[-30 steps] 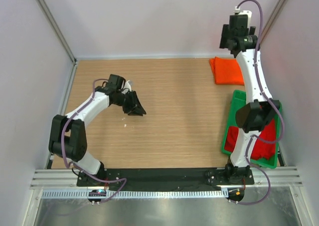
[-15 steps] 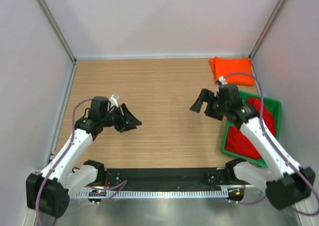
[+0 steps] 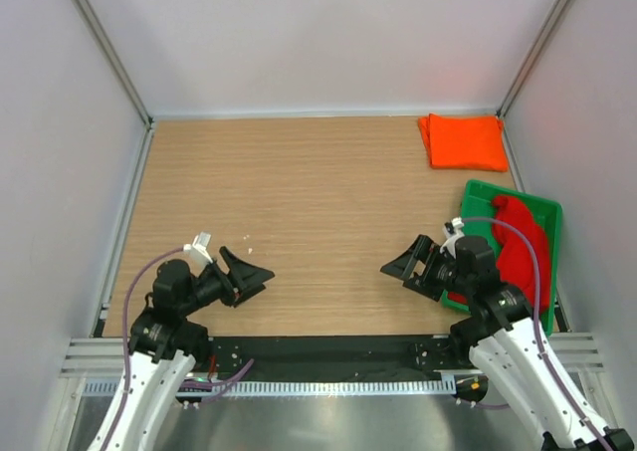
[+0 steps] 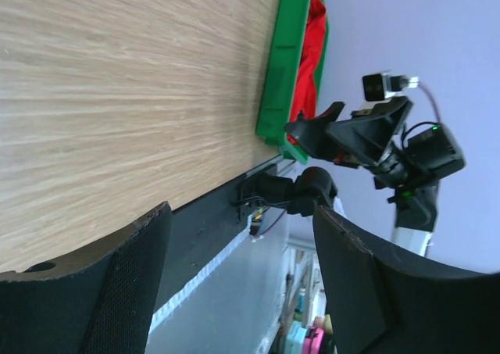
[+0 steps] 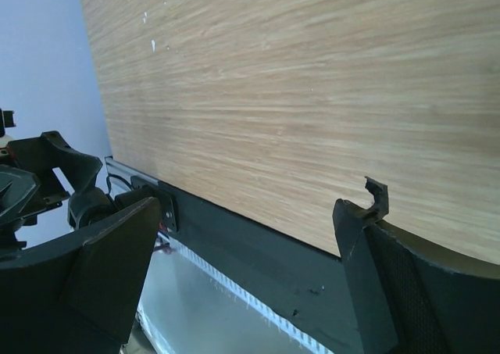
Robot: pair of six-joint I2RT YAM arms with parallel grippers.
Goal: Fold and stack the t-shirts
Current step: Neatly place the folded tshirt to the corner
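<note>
Left pincer: low over the near left of the tabletop, jaws spread wide, nothing between them. It stands well apart from both garments, so on its own it probably cannot help with the cloth, and a long reach across would take it toward the other arm. Right pincer: likewise apart and empty, low near the front edge, just left of the green tray. Red t-shirt: lies crumpled in that tray, not yet folded. The likely faults start here. A grasp taken too low may catch the tray wall instead of cloth and drag or tip the tray. A pinch into the bunched heap may gather several layers at once, so the shirt comes out knotted and will not spread flat. The purple cable of the right arm loops above the red cloth, and a turn toward the tray could snag it on the rim. Orange t-shirt: folded in the far right corner of the tabletop, beyond the tray. A careless placement of the red one on top could push it out of square or slide it against the side wall.
</note>
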